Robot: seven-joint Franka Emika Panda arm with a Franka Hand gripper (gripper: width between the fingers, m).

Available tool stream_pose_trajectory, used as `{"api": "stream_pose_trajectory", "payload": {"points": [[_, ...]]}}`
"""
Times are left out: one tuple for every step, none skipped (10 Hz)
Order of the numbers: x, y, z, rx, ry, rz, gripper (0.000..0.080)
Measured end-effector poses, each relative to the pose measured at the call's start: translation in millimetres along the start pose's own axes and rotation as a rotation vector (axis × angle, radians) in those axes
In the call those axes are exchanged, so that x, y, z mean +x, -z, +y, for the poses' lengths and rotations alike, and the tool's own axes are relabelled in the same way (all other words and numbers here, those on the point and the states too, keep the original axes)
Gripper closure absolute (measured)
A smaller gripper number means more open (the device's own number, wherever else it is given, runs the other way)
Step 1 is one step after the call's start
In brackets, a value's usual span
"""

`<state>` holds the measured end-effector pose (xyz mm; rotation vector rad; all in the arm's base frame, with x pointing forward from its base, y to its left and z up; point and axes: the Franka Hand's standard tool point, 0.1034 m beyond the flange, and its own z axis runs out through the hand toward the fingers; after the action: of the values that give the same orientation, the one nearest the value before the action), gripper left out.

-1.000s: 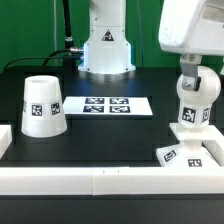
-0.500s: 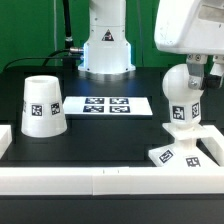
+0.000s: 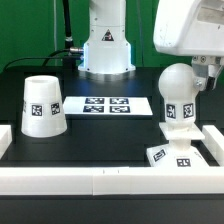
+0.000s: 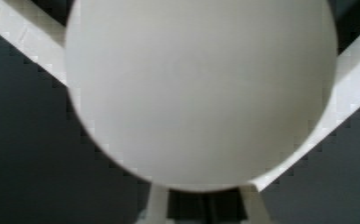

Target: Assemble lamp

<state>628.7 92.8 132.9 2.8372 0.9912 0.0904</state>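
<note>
The round white bulb stands upright on its tagged neck on the flat square base, at the exterior view's right. My gripper is just right of and behind the bulb's top. It holds nothing and is shut. In the wrist view the bulb fills most of the picture, very close, and my fingers show at the bottom edge. The tapered shade stands mouth down at the exterior view's left, far from the gripper.
The marker board lies flat in the middle of the black table. The arm's white pedestal stands behind it. A low white wall runs along the front edge, with a short piece at the right.
The gripper sat over the bulb's top a second ago. It has shut and barely moved. Bulb and base have shifted a little to the left.
</note>
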Motion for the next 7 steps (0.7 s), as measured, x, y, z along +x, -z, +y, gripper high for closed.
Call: {"api": "stream_pose_trajectory", "payload": {"points": [[1.8, 2.6, 1.6, -0.001, 0.000, -0.001, 0.0798], [2.9, 4.8, 2.5, 0.000, 0.000, -0.005, 0.0798], [5.2, 7.4, 3.9, -0.001, -0.001, -0.003, 0.0798], [5.9, 9.6, 5.0, -0.001, -0.002, -0.006, 0.0678], [5.5, 12.7, 6.6, -0.002, -0.004, -0.004, 0.0678], [4.3, 18.6, 8.8, -0.003, -0.008, -0.002, 0.0496], [2.0, 26.1, 10.6, -0.001, -0.012, -0.007, 0.0356]]}}
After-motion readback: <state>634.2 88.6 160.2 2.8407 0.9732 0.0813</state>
